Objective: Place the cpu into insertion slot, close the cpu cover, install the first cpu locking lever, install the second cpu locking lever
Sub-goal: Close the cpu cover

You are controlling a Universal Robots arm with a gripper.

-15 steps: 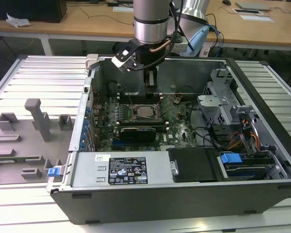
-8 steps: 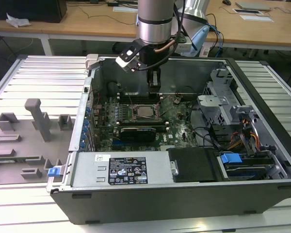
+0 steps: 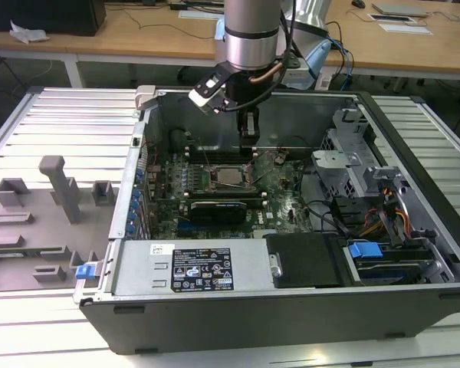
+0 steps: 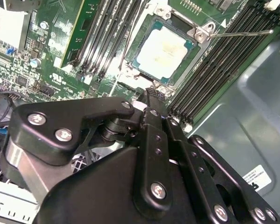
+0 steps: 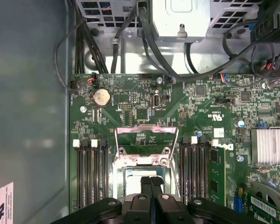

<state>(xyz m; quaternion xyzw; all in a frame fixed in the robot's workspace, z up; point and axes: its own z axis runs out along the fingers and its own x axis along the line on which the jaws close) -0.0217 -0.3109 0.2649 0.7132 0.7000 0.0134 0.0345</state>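
The cpu point(image 4: 162, 50) lies flat in the insertion slot point(image 4: 151, 24) on the green motherboard, its pale metal top up; in the exterior view the cpu point(image 3: 230, 176) sits mid-board. The cpu cover point(image 5: 147, 130), a thin silver frame, stands swung open beside the socket. A thin wire locking lever point(image 4: 242, 32) sticks out unlatched past the memory slots. My gripper point(image 3: 249, 136) hangs just above and behind the socket, fingers point(image 4: 151, 100) pressed together with nothing between them. In the first wrist view the gripper point(image 5: 150, 181) covers part of the socket.
The open computer case point(image 3: 307, 314) surrounds the board. Long black memory slots point(image 4: 214, 70) flank the socket, and a black card point(image 3: 218, 208) lies in front of it. Cables and a drive cage point(image 3: 353, 165) fill the exterior view's right. A grey fixture plate point(image 3: 46, 207) lies to the exterior view's left.
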